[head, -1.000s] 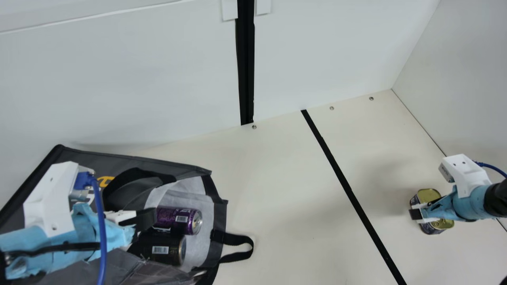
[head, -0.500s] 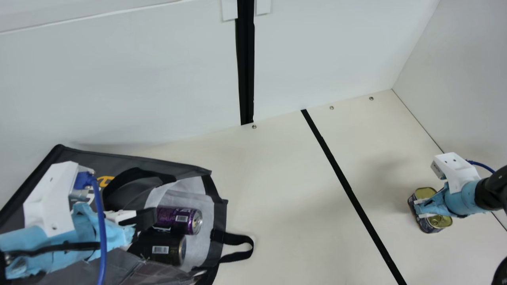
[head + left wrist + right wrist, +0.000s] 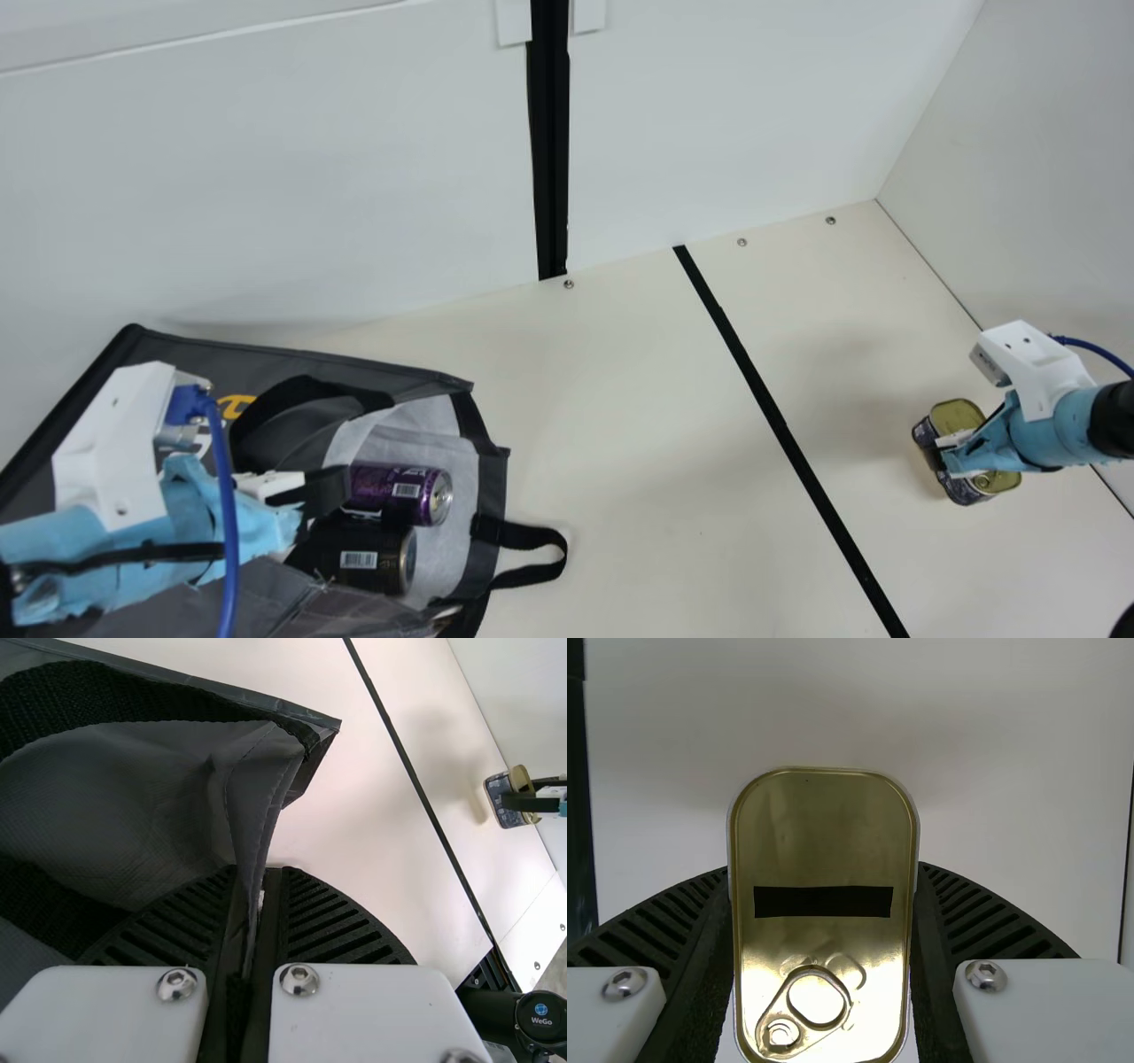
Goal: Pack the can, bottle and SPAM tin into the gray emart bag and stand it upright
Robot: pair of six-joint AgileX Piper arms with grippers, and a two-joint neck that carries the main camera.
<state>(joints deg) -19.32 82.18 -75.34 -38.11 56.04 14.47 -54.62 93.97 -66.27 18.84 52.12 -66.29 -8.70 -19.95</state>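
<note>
On SPAM step: right gripper has jaws pinching the gold-lidded rounded-rectangular tin, left gripper pinches gray fabric bag; next should be tin to bag mouth.

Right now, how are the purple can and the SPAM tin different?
The purple can is round, with a silvery end; the SPAM tin is a rounded box with a gold lid. The purple can lies sideways in the gray bag; the SPAM tin is outside, lid up, in the right gripper. Both look shiny on the end.
</note>
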